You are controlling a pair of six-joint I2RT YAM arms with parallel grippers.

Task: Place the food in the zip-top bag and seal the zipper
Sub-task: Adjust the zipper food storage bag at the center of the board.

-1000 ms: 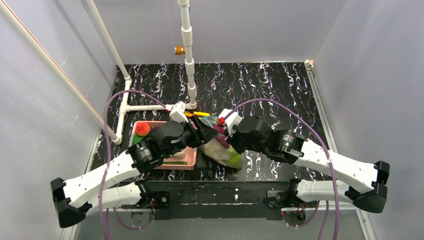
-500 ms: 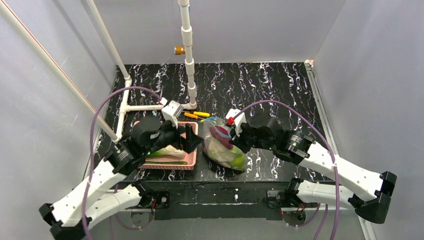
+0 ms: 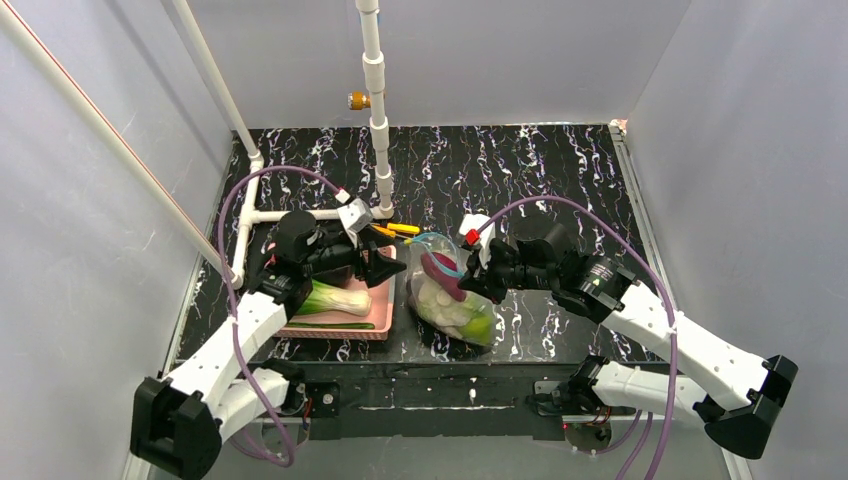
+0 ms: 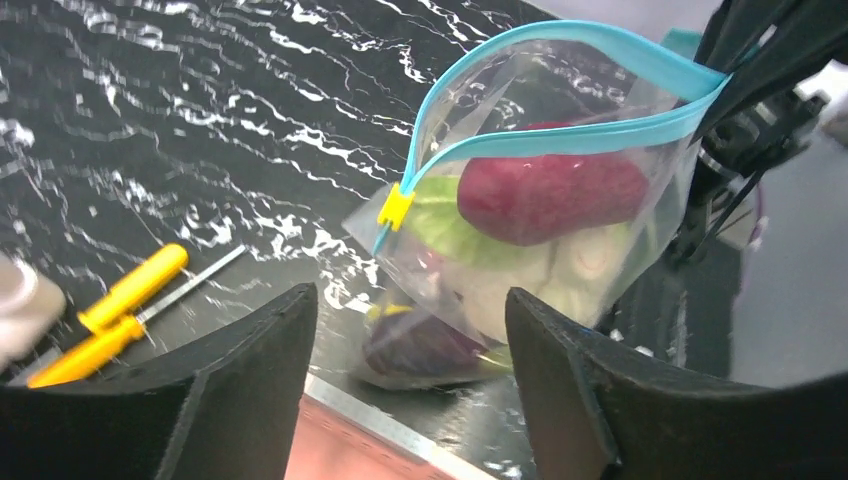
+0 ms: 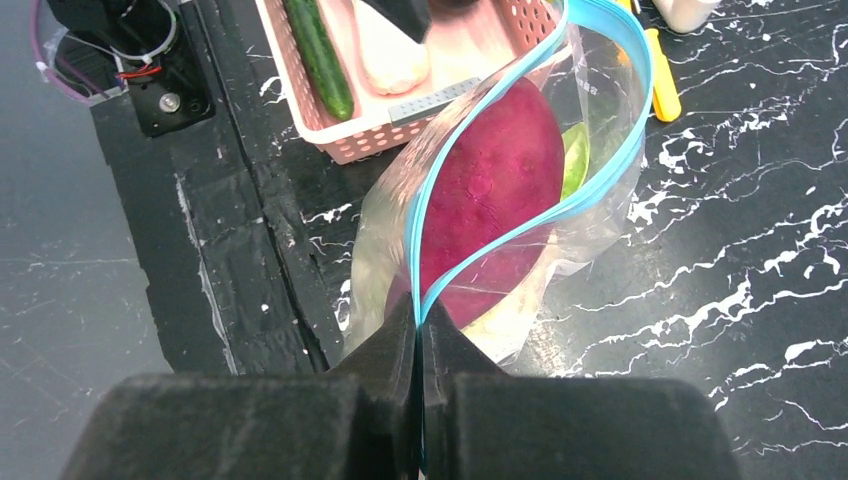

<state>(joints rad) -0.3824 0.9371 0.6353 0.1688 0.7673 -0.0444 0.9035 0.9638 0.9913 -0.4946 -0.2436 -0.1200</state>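
The right gripper [image 5: 418, 318] is pressed together on the zipper [image 5: 432, 210], pinching the teal-blue strip at the end where its two tracks meet, on the right side of the zip-top bag [image 3: 455, 312]. From that pinch the two tracks bow apart into a wide loop, so the bag's mouth gapes open towards the left; a small yellow slider [image 4: 396, 206] sits at the other end of the strip. The bag rests on the black marbled table [image 3: 540, 180], just right of the pink basket [image 3: 340, 331] and between the two grippers. Inside it, the dark red-purple piece [image 5: 490, 190] lies uppermost, right under the open mouth, with a green leafy piece [image 4: 440, 215] beside it, pale white pieces [image 3: 445, 305] below, and a bit of green [image 3: 480, 326] at the near corner. The left gripper [image 3: 390, 270] has its fingers [image 4: 250, 380] spread wide with nothing between them; it hangs over the right edge of the basket, pointing right at the bag's mouth and apart from it. In the basket lie a white-and-green leafy piece [image 3: 335, 298] and a long dark green piece [image 5: 318, 55]. Two yellow-handled screwdrivers [image 4: 120, 300] lie on the table just beyond the basket's far right corner.
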